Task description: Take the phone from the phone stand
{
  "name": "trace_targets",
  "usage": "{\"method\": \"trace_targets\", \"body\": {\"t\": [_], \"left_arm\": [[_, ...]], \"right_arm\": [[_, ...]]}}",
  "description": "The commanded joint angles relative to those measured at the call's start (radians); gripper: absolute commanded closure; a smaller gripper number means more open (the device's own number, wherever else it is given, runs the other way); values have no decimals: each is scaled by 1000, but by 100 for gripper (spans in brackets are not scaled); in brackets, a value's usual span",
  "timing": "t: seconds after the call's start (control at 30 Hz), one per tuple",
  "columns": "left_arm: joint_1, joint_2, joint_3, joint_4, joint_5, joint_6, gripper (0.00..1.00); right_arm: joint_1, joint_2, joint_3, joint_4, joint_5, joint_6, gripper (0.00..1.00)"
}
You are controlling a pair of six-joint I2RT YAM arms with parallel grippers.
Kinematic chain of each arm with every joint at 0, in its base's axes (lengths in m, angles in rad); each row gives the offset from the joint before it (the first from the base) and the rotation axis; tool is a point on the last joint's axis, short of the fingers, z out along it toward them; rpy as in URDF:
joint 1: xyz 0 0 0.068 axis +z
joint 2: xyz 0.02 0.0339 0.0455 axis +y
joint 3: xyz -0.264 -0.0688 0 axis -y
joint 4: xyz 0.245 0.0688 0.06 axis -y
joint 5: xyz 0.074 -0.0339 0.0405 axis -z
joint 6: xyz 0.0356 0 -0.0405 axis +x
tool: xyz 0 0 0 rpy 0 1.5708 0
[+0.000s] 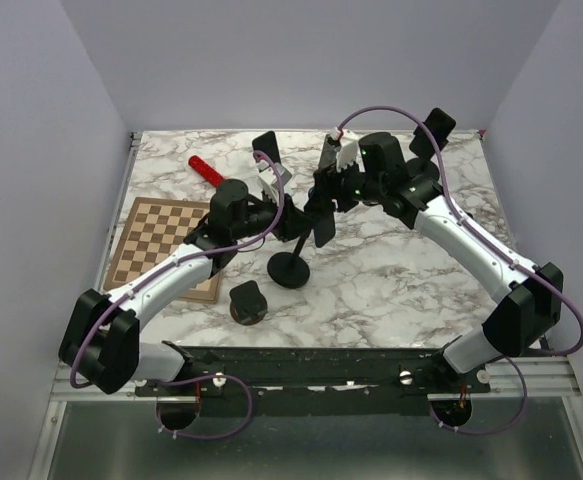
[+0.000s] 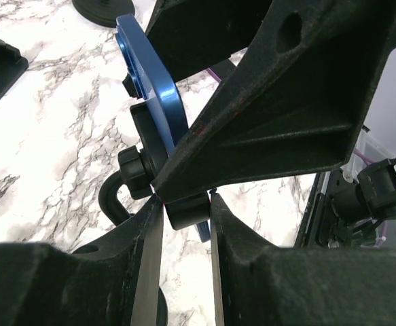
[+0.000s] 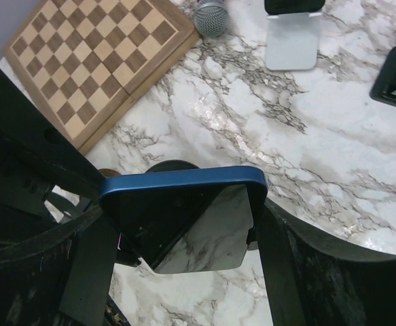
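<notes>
Pinching phone stand [image 1: 291, 268]: left tool [image 2: 184, 204] | right tool [image 3: 184, 207] clamps phone [image 3: 184, 187] long edges | long axis upright

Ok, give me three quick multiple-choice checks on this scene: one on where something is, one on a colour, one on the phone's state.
1. The chessboard lies:
A) on the left half of the table
B) on its right half
C) at its far right corner

2. The rim of the phone is:
A) red
B) blue
C) white

3. The phone is:
A) lying flat on the marble
B) on the phone stand, between the fingers of the right tool
C) lifted well clear

Answers:
1 A: in the top view the board sits left of the stand.
2 B: the right wrist view shows a blue edge.
3 B: the left wrist view shows the phone against the stand's holder, and the right wrist view shows a finger on each of its sides.
</notes>
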Motion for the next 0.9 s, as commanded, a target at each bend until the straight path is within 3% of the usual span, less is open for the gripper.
{"method": "trace_targets", "body": {"t": [0.0,0.2,0.33,0.43,0.57,0.73,0.87], "left_arm": [[-14,33,79,-13,109,43,100],[-10,57,107,-95,24,76,100],[-39,24,104,-112,-91,73,100],[-67,26,102,-121,-166,39,80],[-85,14,78,-99,-228,15,75],[-87,-20,48,-71,-246,22,78],[-86,-1,60,-69,-202,-3,75]], "right_arm": [[8,-46,-20,183,-337,22,99],[8,-85,-38,200,-251,61,99],[49,-110,-32,198,20,138,99],[163,-96,-5,173,274,172,99],[234,-70,16,162,460,201,99],[239,-74,17,156,521,207,99],[256,-73,12,176,550,214,99]]}}
